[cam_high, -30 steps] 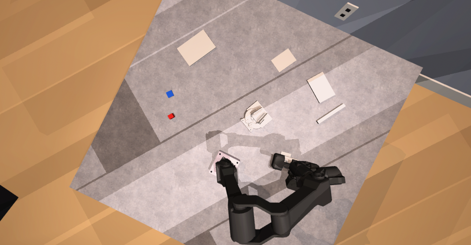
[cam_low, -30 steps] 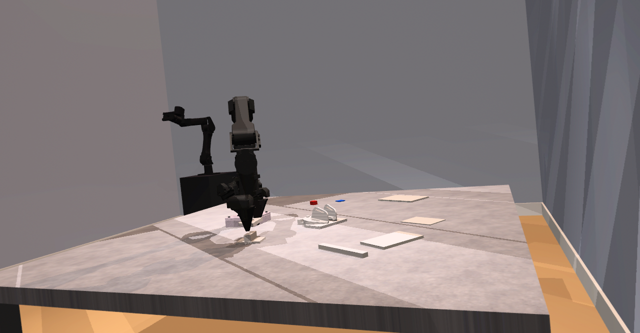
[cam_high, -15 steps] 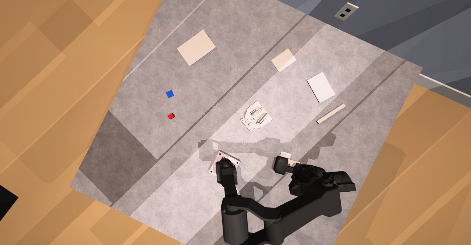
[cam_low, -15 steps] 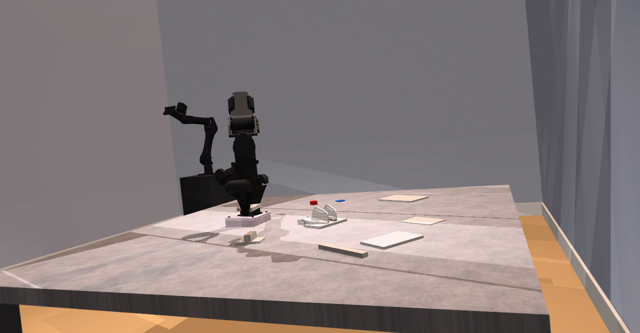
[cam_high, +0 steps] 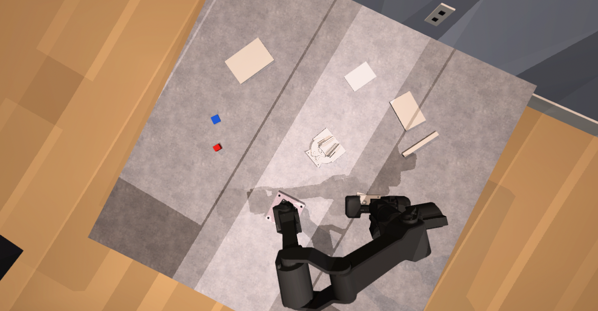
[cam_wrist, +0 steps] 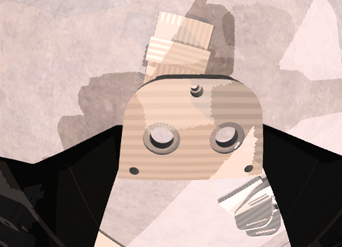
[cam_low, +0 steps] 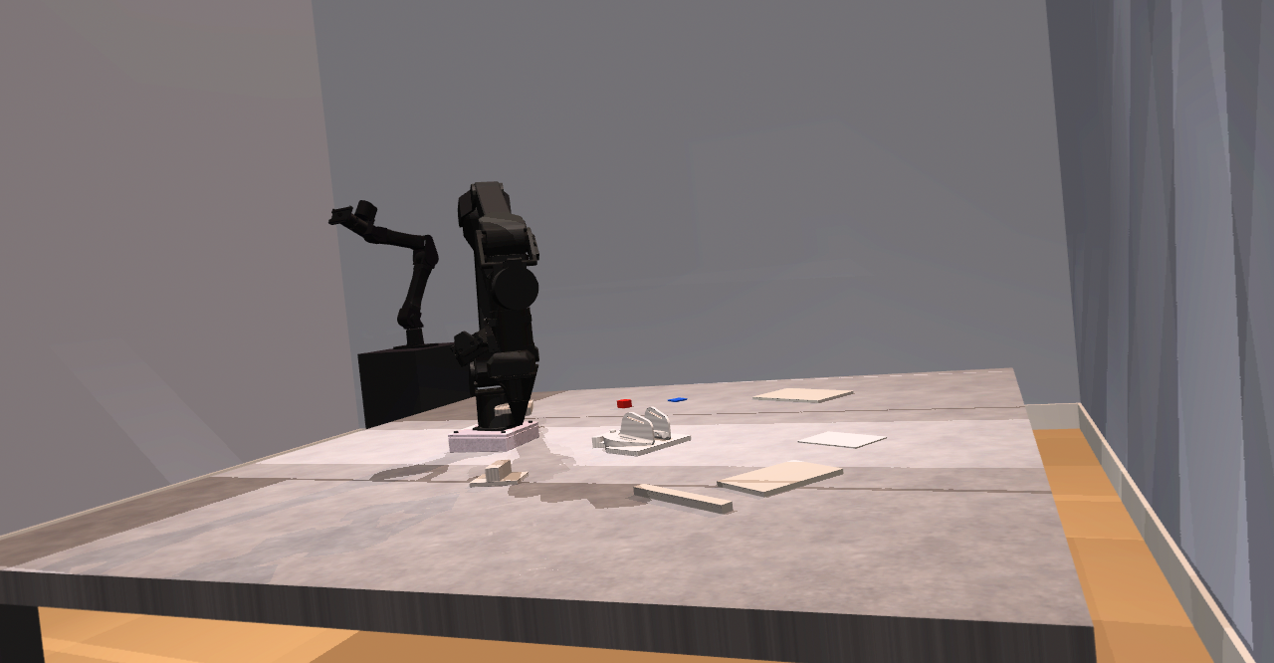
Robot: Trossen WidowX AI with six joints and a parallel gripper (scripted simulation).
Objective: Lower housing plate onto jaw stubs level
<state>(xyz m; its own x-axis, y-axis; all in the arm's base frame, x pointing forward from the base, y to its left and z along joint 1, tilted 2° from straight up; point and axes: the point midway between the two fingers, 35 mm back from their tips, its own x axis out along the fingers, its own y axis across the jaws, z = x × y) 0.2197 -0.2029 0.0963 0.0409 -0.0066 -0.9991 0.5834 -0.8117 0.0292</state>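
Note:
My gripper [cam_wrist: 190,132] is shut on the housing plate [cam_wrist: 192,109] [cam_high: 370,199], a beige plate with two ringed openings and three small holes. One finger is at each side edge. The plate hangs above the table. A small beige base with a raised block [cam_wrist: 179,53] [cam_low: 498,470] lies on the table. In the wrist view it shows beyond the plate's far edge, left of centre and turned relative to the plate; its near part is hidden by the plate. The two jaws and their stubs cannot be told apart clearly. The plate is not over the whole base.
A white fixture with curved uprights [cam_high: 326,148] [cam_low: 643,432] stands nearby. A long bar [cam_high: 420,144] [cam_low: 682,497], several thin flat plates, a red cube [cam_high: 217,146] and a blue square [cam_high: 215,119] lie farther out. My arm stands on a pink slab [cam_low: 476,442].

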